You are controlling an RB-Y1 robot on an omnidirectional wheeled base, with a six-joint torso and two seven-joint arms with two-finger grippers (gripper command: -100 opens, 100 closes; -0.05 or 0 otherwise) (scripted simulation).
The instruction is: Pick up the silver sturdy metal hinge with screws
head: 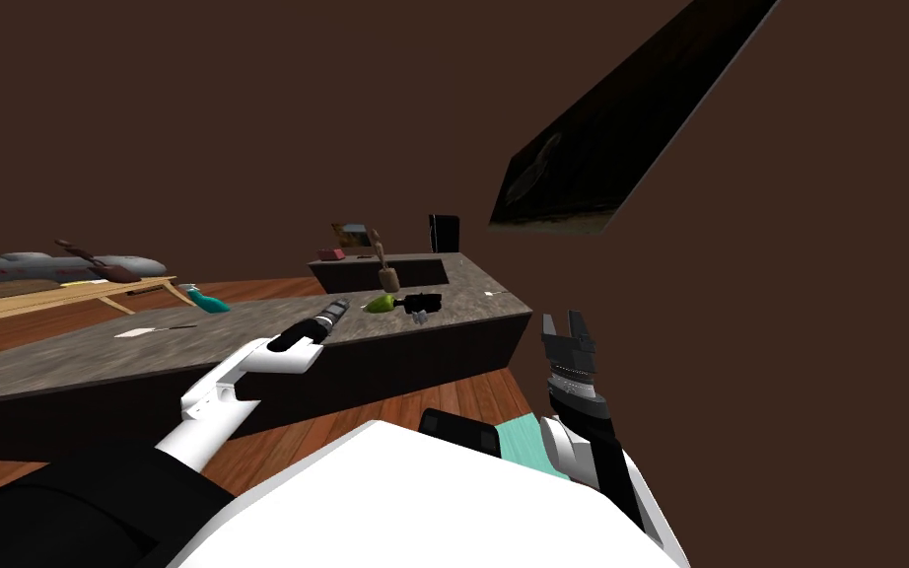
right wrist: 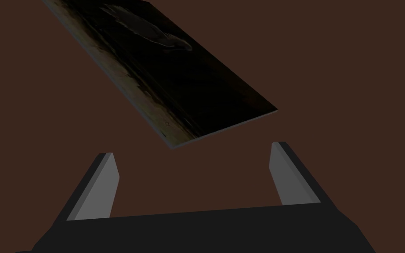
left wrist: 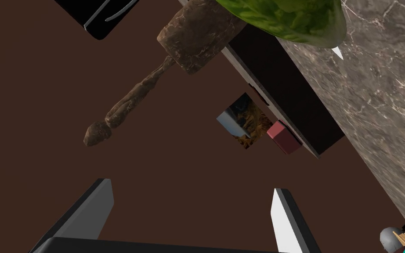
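A small grey hinge (head: 420,317) lies on the mottled stone counter (head: 245,330), just in front of a black object (head: 423,300). Beside them are a green leafy thing (head: 380,304) (left wrist: 285,17) and a brown mallet (head: 384,268) (left wrist: 171,57). My left gripper (head: 338,308) (left wrist: 191,185) reaches over the counter, a short way left of the green thing, open and holding nothing. The hinge sits further right, beyond the green thing. My right gripper (head: 567,318) (right wrist: 191,149) is raised off the counter's right end, open and empty.
A red box (head: 332,254) (left wrist: 285,137) and a black block (head: 444,233) sit at the counter's far end. A teal object (head: 208,301) and a white sheet (head: 137,332) are further left. A wooden table (head: 48,296) stands at left.
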